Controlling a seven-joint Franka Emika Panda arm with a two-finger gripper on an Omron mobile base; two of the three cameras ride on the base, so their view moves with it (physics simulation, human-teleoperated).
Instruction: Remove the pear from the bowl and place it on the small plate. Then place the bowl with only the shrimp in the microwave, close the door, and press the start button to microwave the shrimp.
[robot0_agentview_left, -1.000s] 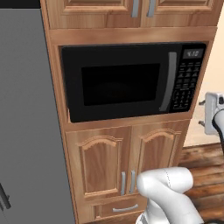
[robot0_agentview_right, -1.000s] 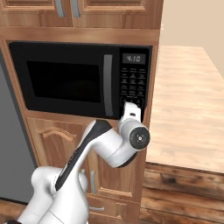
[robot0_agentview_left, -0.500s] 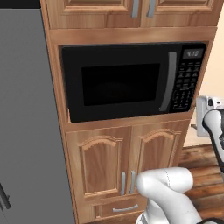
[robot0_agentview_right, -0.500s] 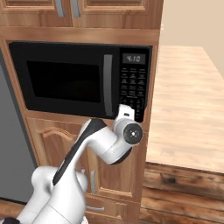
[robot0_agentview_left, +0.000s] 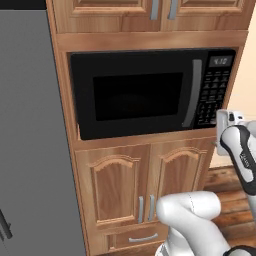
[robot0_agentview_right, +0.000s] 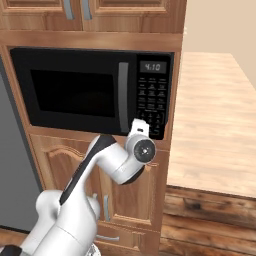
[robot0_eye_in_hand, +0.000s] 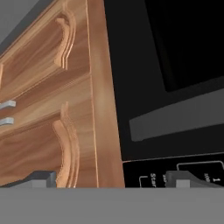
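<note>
The microwave (robot0_agentview_left: 152, 92) sat built into wooden cabinets (robot0_agentview_left: 145, 185), its door (robot0_agentview_left: 137, 95) shut, with the grey bar handle (robot0_agentview_left: 192, 93) upright left of the keypad (robot0_agentview_left: 214, 92). The white arm (robot0_agentview_left: 240, 155) rose at the right, its end near the keypad's lower corner.

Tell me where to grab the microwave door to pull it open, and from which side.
Take the door by its vertical grey bar handle, which runs along the door's right edge beside the keypad. Come straight in from the front with the open gripper turned so one finger passes each side of the bar. The door is shut flush, so probably no other part offers a hold.
</note>
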